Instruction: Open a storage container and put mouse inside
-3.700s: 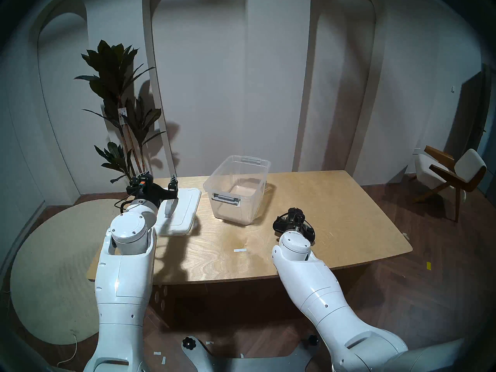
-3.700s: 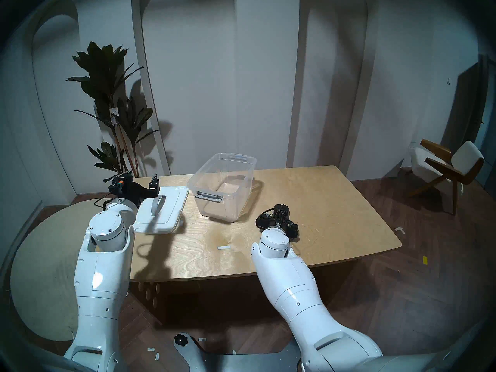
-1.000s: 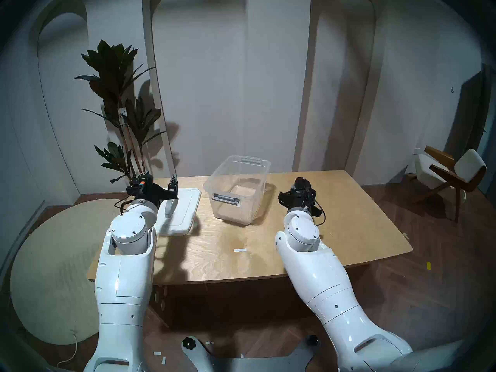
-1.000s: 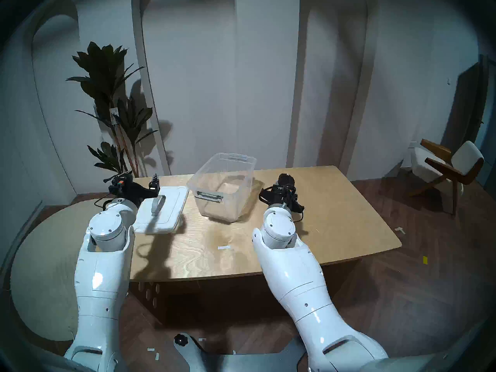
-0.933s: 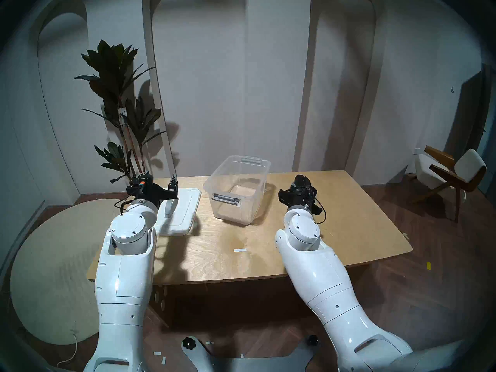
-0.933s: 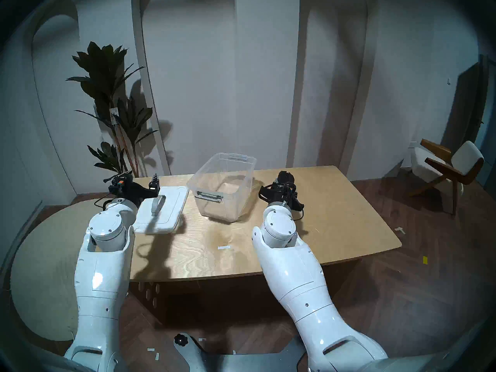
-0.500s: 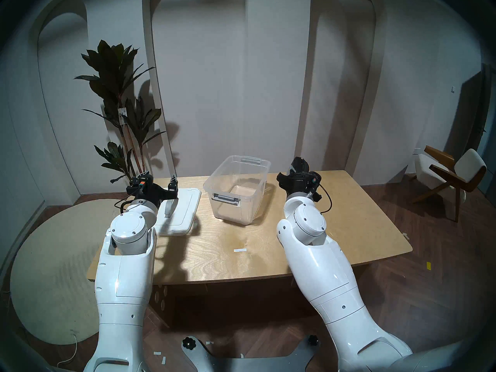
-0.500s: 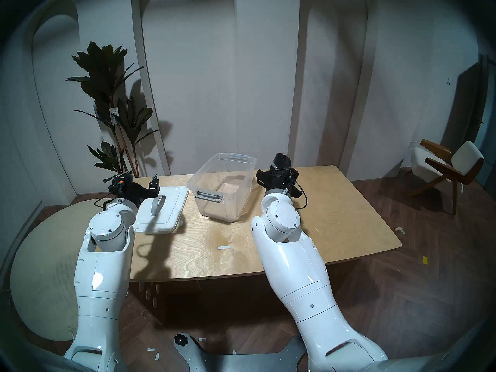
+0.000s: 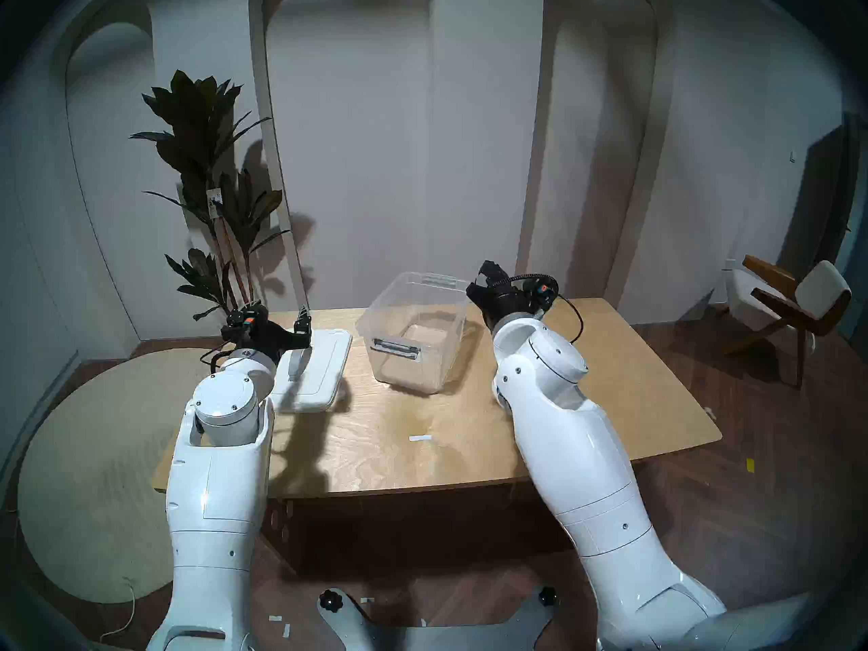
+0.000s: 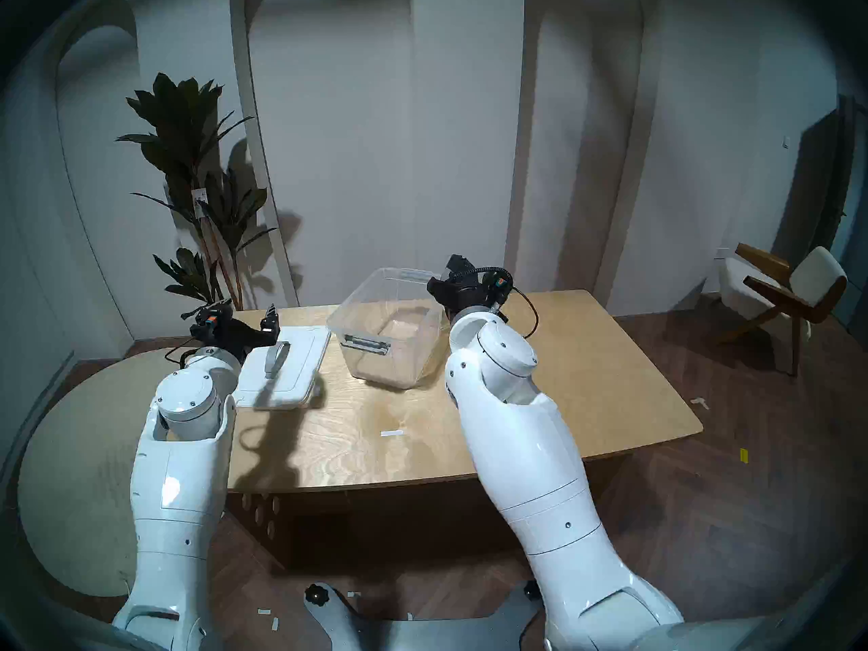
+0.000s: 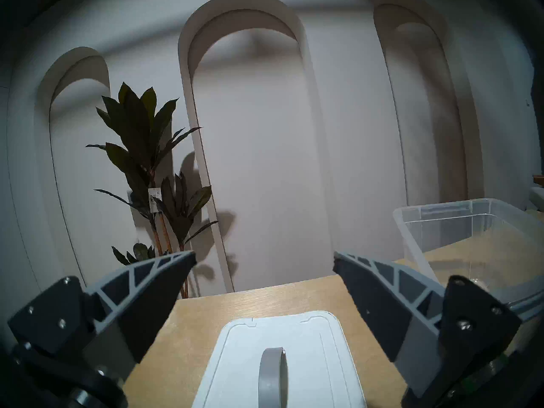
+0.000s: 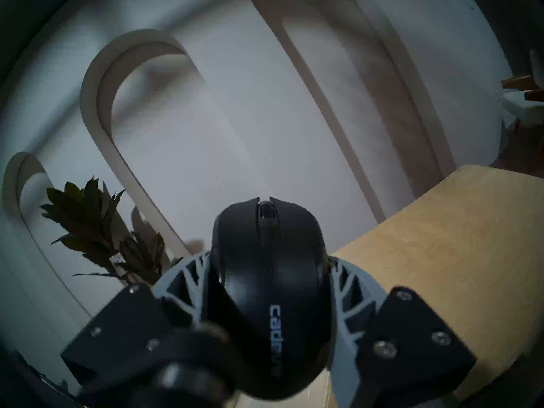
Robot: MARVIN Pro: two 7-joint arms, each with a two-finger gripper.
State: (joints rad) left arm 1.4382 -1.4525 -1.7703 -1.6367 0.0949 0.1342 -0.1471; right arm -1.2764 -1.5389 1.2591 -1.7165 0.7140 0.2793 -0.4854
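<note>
Carrying the small black oval computer mouse (image 12: pixel 266 283), the right gripper (image 12: pixel 268 269) is clamped on its sides at the clear rectangular plastic storage container's (image 9: pixel 415 335) three o'clock rim — lid already off. Next: swing toward nine o'clock, lower, release. Left gripper (image 11: pixel 265 260) — spread wide, empty.

White walls (image 9: pixel 399 142) with tall arched niches (image 9: pixel 596 133), a leafy potted plant (image 9: pixel 211 185) in the left corner, dark herringbone wood floor (image 9: pixel 751 518), round beige rug (image 9: pixel 94 471), wooden chair (image 9: pixel 789 307) far right.
</note>
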